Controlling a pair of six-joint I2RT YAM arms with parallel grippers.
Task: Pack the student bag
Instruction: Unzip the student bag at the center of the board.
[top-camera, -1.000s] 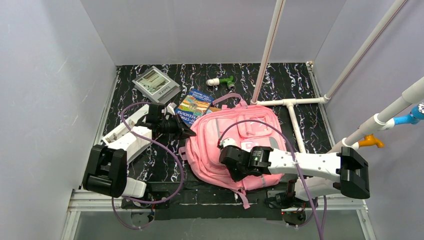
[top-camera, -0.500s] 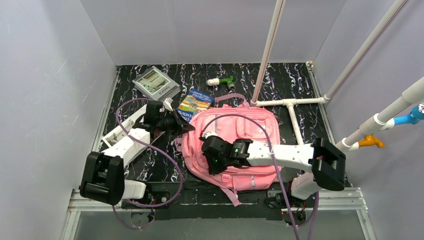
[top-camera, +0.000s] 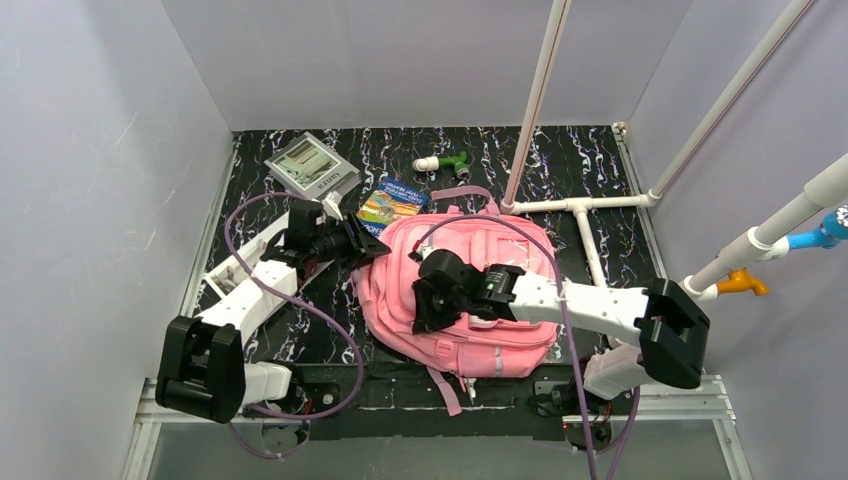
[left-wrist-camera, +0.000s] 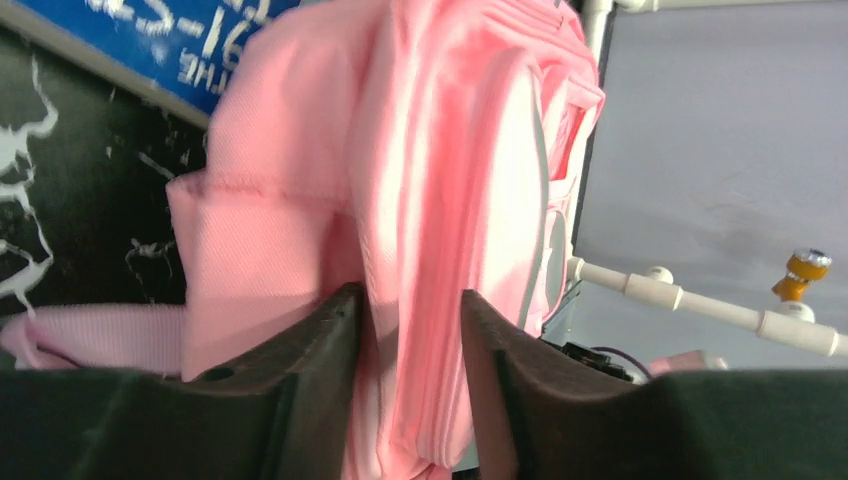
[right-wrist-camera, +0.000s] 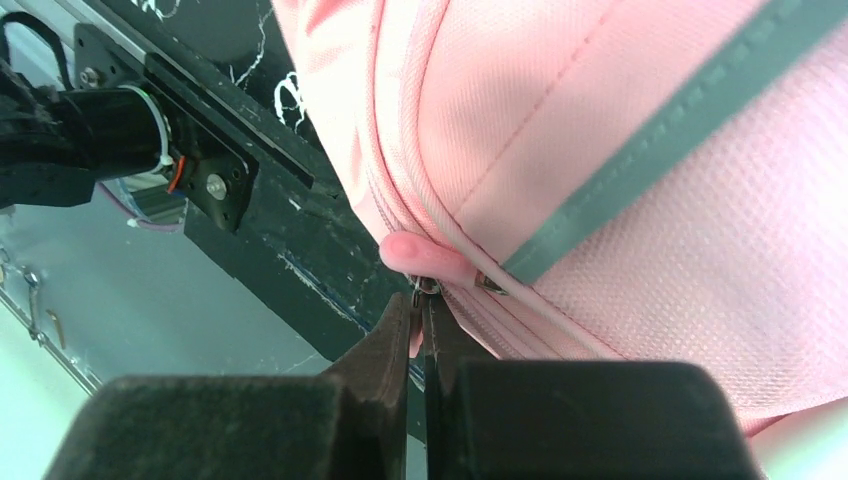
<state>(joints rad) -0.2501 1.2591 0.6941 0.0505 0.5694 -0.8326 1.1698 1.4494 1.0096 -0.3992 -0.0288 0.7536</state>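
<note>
The pink student bag (top-camera: 500, 340) lies flat in the middle of the black marbled table. My left gripper (top-camera: 374, 250) is at the bag's upper-left edge. In the left wrist view its jaws stand apart around a loose fold of the bag (left-wrist-camera: 440, 150), and the left gripper (left-wrist-camera: 405, 305) does not pinch it. My right gripper (top-camera: 425, 300) hangs over the bag's left half. In the right wrist view the right gripper (right-wrist-camera: 418, 305) is shut on the metal zipper pull (right-wrist-camera: 425, 287) beside the grey stripe of the bag (right-wrist-camera: 600, 150).
A blue book (top-camera: 390, 203) lies partly under the bag's top-left corner. A grey flat device (top-camera: 312, 168) sits at the back left, and a green-and-white item (top-camera: 445, 162) at the back. A white pipe frame (top-camera: 580, 205) rises right of the bag. The bag overhangs the table's near rail (top-camera: 330, 395).
The right gripper has travelled left and a little away from me along the bag, still shut. The bag has shifted left and turned. The left jaws have parted from shut.
</note>
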